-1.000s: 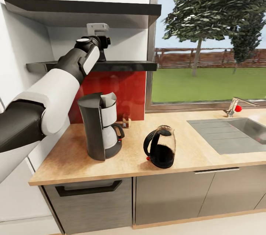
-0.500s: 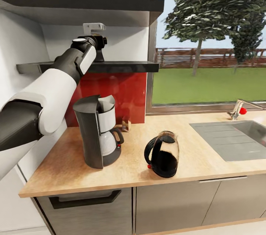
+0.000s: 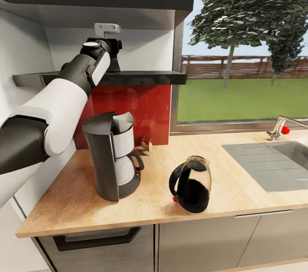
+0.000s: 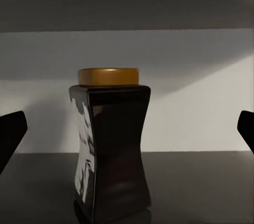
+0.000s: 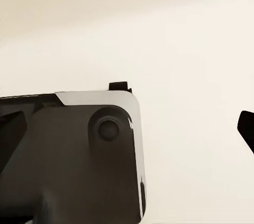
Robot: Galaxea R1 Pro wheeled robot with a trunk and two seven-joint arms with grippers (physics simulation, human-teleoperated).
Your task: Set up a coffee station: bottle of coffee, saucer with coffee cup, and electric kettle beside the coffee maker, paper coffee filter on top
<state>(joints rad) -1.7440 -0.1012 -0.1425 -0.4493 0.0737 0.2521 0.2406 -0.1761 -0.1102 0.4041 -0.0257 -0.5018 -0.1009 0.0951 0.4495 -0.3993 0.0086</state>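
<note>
Now the left tool [image 4: 127, 134], fingers spread wide, lines up on the small dark flared bottle with gold cap [image 4: 111, 144] standing upright on the glossy black wall shelf [image 3: 141, 77], ready to straddle it.

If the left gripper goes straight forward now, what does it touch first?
Most likely the bottle of coffee, standing centred between the open fingers of the left gripper on the kitchen shelf.
</note>
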